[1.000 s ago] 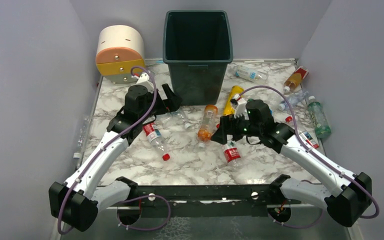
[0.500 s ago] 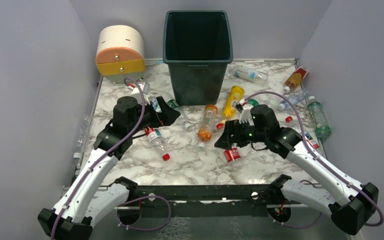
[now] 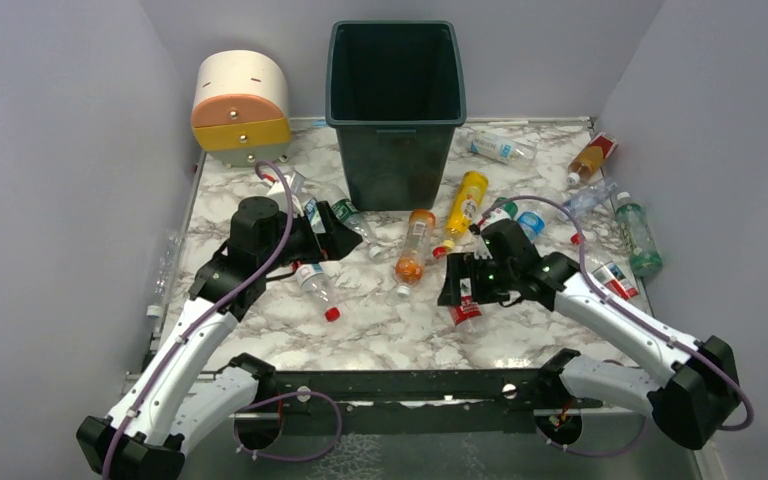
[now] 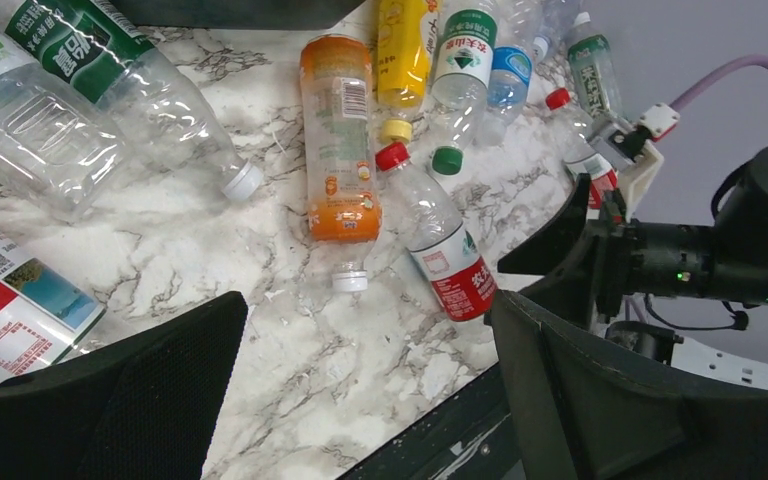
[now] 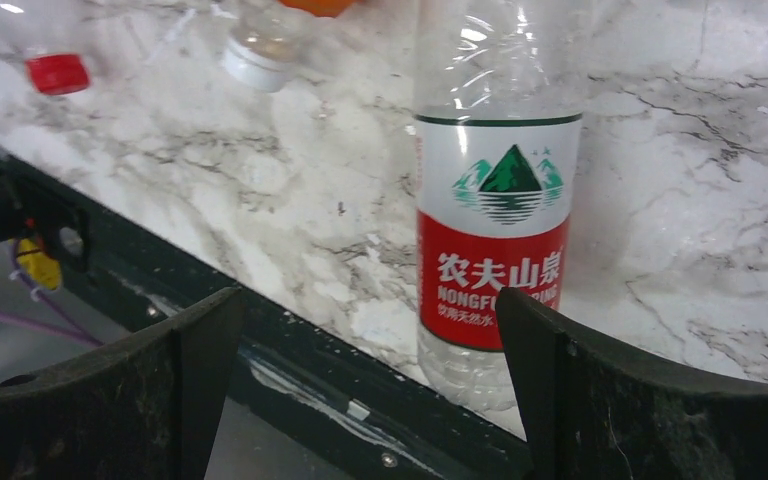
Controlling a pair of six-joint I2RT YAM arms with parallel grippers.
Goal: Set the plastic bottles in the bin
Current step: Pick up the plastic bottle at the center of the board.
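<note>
The dark green bin (image 3: 395, 100) stands at the back centre. Plastic bottles lie scattered on the marble table. My right gripper (image 3: 457, 283) is open and hovers over a clear red-labelled bottle (image 3: 463, 312) near the front edge. In the right wrist view that bottle (image 5: 495, 230) lies between the open fingers (image 5: 360, 400), close to the right one. My left gripper (image 3: 343, 238) is open and empty (image 4: 360, 400). It is beside a green-labelled clear bottle (image 4: 110, 80), with another red-labelled bottle (image 3: 312, 280) just below it. An orange bottle (image 3: 415, 245) and a yellow bottle (image 3: 465, 200) lie between the arms.
A cream, orange and yellow drawer unit (image 3: 240, 105) stands at the back left. Several more bottles lie at the right wall (image 3: 635, 235) and behind the bin's right side (image 3: 500, 148). A red-capped bottle lies near the table's front edge (image 5: 290, 350).
My left gripper has drawn back from the bin's front toward the near side. My right gripper has shifted right and down over the red-labelled bottle.
</note>
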